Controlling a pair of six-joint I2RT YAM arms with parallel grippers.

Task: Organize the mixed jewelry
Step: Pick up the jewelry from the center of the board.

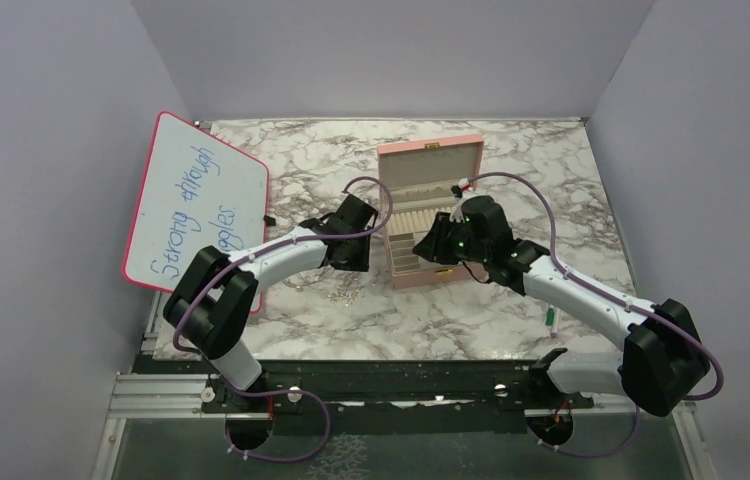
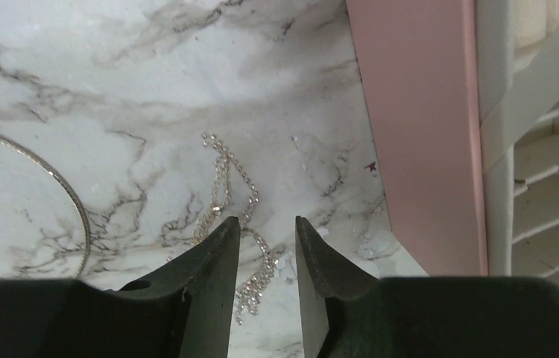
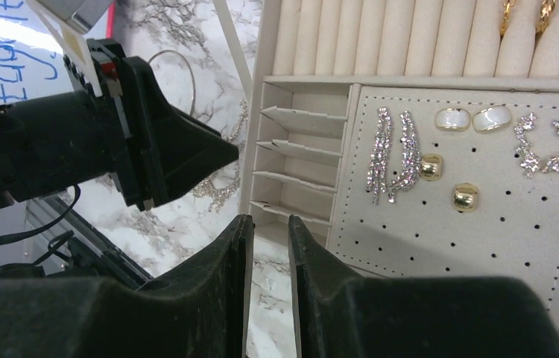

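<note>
Out on the marble table [image 2: 75, 60], just left of the pink box [image 2: 418, 127], a sparkly rhinestone chain [image 2: 228, 186] lies flat in a loose, kinked tangle. Farther left, a thin silver hoop [image 2: 60, 183] lies flat too, apart from it. Inside the box, the perforated panel [image 3: 485, 246] carries a pair of long rhinestone drops [image 3: 409, 153], two white ovals [image 3: 453, 118] rimmed in gold, two gold domes [image 3: 465, 197] and a curved crystal pair [image 3: 528, 142]. Gold rings [image 3: 543, 16] sit in the cream rolls [image 3: 381, 37], far right.
</note>
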